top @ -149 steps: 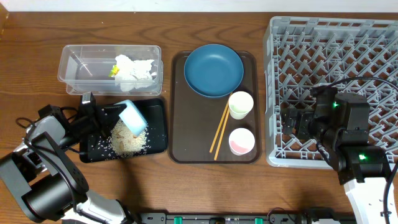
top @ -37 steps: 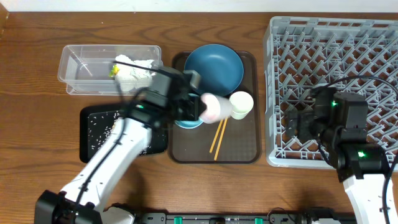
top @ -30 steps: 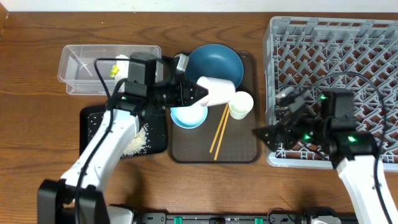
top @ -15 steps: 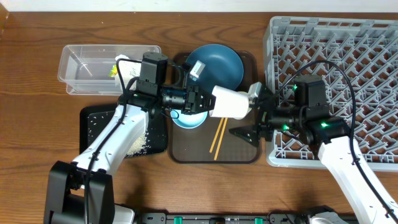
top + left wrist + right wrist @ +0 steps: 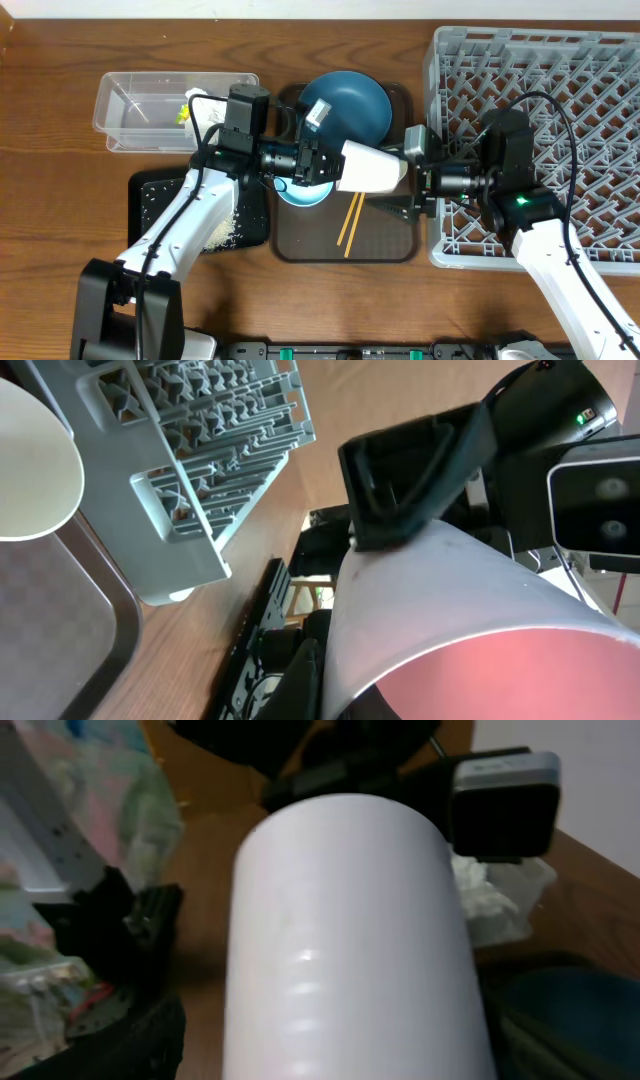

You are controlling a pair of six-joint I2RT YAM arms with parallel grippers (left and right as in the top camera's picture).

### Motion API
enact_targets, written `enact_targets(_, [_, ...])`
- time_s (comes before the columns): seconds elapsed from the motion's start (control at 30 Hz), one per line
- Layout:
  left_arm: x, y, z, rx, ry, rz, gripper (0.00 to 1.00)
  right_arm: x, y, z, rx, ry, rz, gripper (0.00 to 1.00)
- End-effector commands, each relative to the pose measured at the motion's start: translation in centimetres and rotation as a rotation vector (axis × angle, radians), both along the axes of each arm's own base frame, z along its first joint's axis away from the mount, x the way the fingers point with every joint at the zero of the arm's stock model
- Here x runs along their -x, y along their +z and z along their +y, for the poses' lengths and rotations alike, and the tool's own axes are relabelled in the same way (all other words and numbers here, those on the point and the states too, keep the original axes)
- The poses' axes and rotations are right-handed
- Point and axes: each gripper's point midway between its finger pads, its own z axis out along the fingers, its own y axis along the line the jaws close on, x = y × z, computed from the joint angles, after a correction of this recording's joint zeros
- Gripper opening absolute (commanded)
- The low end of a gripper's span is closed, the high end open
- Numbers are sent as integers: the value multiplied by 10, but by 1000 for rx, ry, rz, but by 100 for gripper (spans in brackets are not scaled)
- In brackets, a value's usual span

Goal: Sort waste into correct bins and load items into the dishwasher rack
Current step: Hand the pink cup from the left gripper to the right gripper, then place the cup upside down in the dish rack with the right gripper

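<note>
right end effector (image 5: 409,172) apparently straddles base of cup (image 5: 366,166).

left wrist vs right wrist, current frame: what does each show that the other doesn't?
Left wrist only: the pink inside of the cup, the second white cup, the dishwasher rack and a corner of the brown tray.
Right wrist only: the crumpled tissue, an edge of the blue plate and the left wrist's camera housing.
Both: the same cup, close up, filling much of the frame, with its white outer wall in view.
</note>
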Motion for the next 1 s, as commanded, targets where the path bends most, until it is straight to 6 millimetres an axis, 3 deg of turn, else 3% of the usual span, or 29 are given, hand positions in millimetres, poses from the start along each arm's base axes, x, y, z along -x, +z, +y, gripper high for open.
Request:
enact_targets(0.0, [3, 8, -1, 27, -29, 1, 6, 10, 11, 4, -43, 69, -7, 84])
enact_targets(0.23, [4, 9, -1, 35, -38, 3, 6, 10, 11, 4, -43, 68, -7, 58])
enact_targets(0.47, [4, 9, -1, 34, -38, 1, 8, 8, 9, 3, -33, 55, 0, 55])
enact_targets(0.57, [2, 8, -1, 38, -38, -84, 41, 1, 1, 1, 3, -7, 55, 58])
enact_targets(0.6, [0, 5, -1, 24, -25, -105, 44, -5, -4, 0, 25, -51, 90, 58])
enact_targets(0.7, [-19, -21, 2, -117, 98, -111, 53, -27, -28, -13, 127, -239, 186, 54])
enact_targets(0.77, [-36, -53, 15, -301, 225, -92, 60, -39, -40, -25, 182, -355, 237, 49])
enact_targets(0.87, [-53, -97, 50, -585, 394, -59, 64, -50, -46, -45, 217, -490, 293, 38])
enact_targets(0.97, [-55, -108, 73, -692, 449, -58, 70, -60, -46, -74, 245, -634, 352, 36])
